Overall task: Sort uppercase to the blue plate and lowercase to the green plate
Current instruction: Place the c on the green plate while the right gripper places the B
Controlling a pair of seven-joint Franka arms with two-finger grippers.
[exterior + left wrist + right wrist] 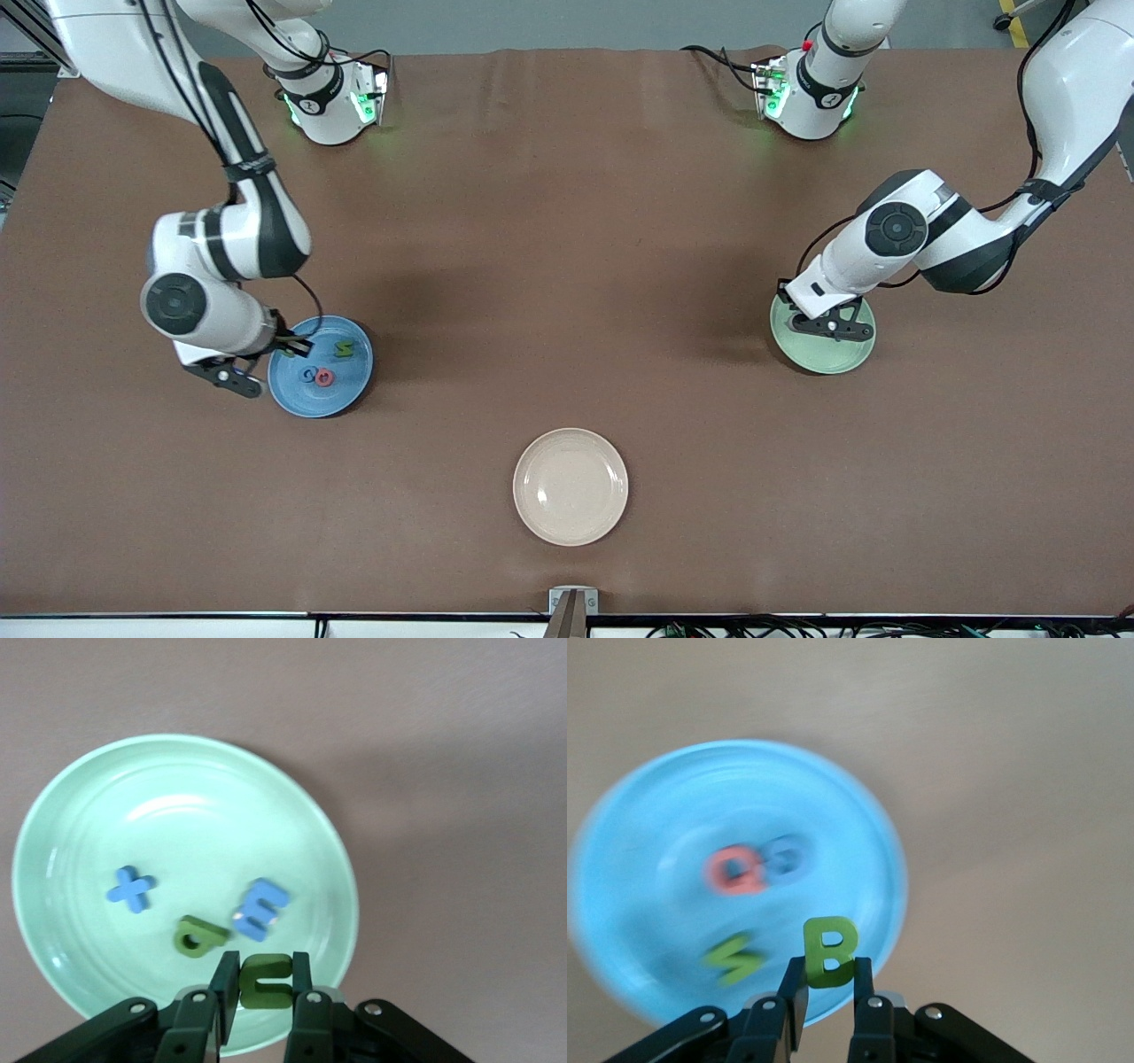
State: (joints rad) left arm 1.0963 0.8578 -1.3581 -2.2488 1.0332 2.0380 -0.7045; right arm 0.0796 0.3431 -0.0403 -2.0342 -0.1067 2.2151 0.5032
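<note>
My right gripper (828,988) hangs over the blue plate (297,403), clamped on the green B (828,952). On that plate lie the red-pink Q (324,377), the blue G (308,375) and the green N (343,350). My left gripper (266,997) pinches the green n (266,981) over the green plate (819,359), where the blue x (131,889), blue m (260,908) and green looped letter (200,935) rest. The cream plate (570,486) sits nearer the front camera than the blue plate.

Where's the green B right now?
The B is pinched in the right pincer, over the blue plate, above the N, Q and G.
</note>
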